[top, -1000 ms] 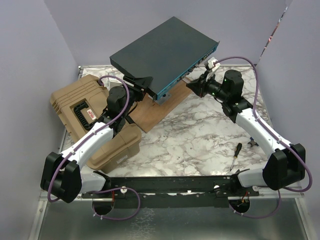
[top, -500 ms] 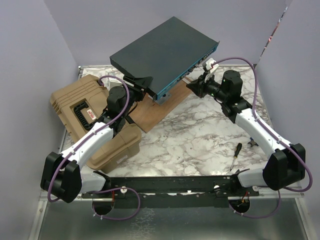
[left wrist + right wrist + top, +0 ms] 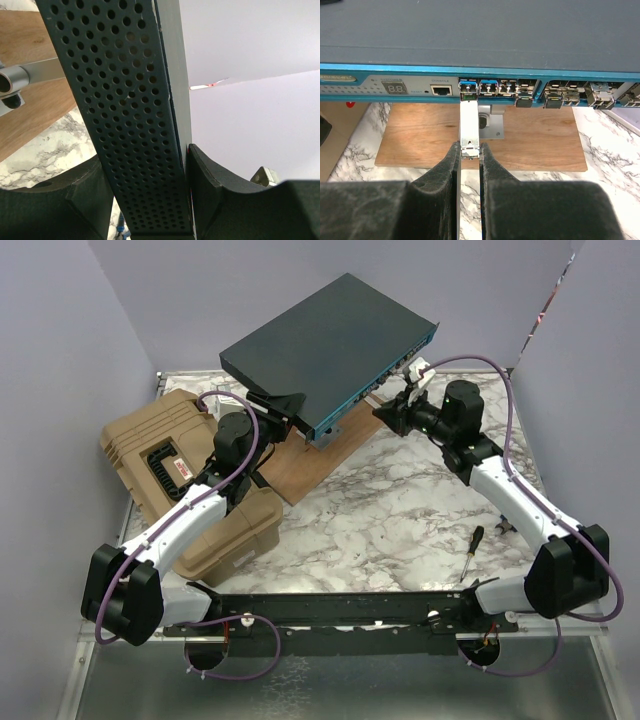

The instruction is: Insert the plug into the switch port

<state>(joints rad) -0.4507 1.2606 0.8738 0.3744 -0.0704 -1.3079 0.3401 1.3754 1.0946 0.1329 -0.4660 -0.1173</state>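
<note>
Two grips active.

Top view: switch (image 3: 330, 345) propped tilted over wood board (image 3: 318, 458), 12 o'clock end of table. Left gripper (image 3: 277, 406) clamped on its 8 o'clock corner, right gripper (image 3: 390, 412) facing its teal front from 4 o'clock. Tan case (image 3: 180, 465) at 9 o'clock.

Left wrist: fingers (image 3: 207, 185) pinching perforated side wall of switch.

Right wrist: closed on plug (image 3: 469, 125), pointing 12 o'clock, tip at mouth of port just right of console jack (image 3: 441, 90). Seating depth unreadable.
</note>
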